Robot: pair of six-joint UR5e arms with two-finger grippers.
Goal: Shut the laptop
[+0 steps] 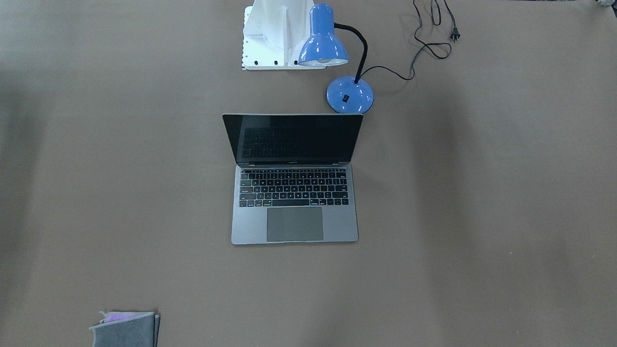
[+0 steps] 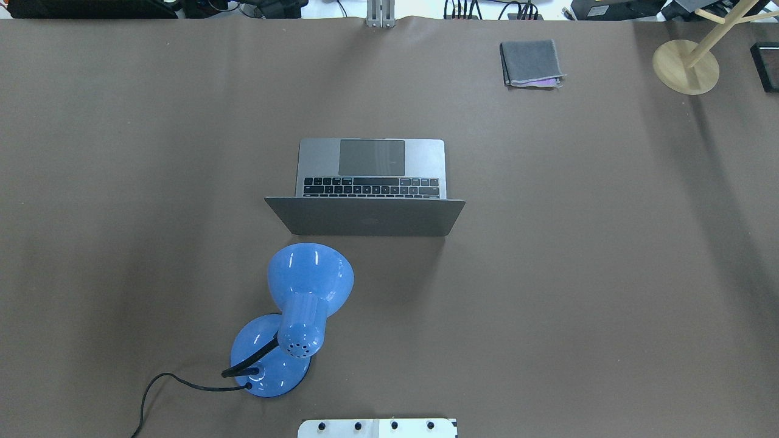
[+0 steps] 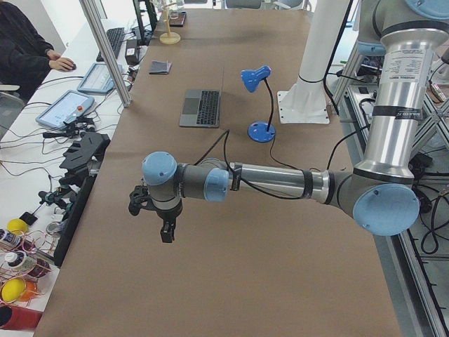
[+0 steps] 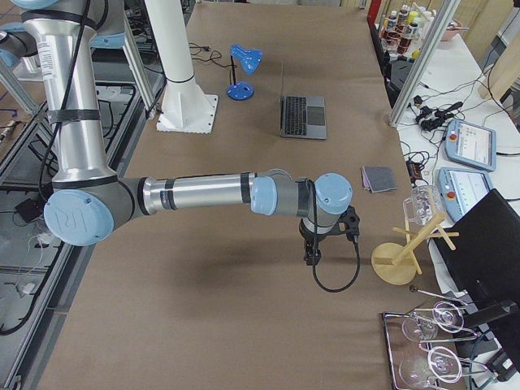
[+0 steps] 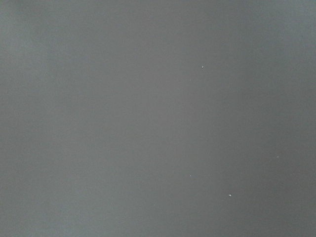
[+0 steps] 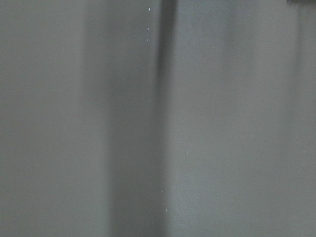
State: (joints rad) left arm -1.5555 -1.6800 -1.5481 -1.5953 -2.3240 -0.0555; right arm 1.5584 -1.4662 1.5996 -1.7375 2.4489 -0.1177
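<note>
Plain grey-brown tabletop [image 5: 158,118], faintly speckled

Even overhead light, soft shadows, wrist views featureless grey

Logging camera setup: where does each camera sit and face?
Front-facing: across the table, facing the robot; laptop screen, white robot base; no arms.
Overhead: behind the robot, looking down; laptop lid, blue lamp; no arms.
Exterior left: table's left end; left arm near, left gripper over the table.
Exterior right: right end; right arm near, right gripper.
Left wrist: table surface only.
Right wrist: table surface with shadow bands only.
Shared: both side views show laptop and lamp.
</note>
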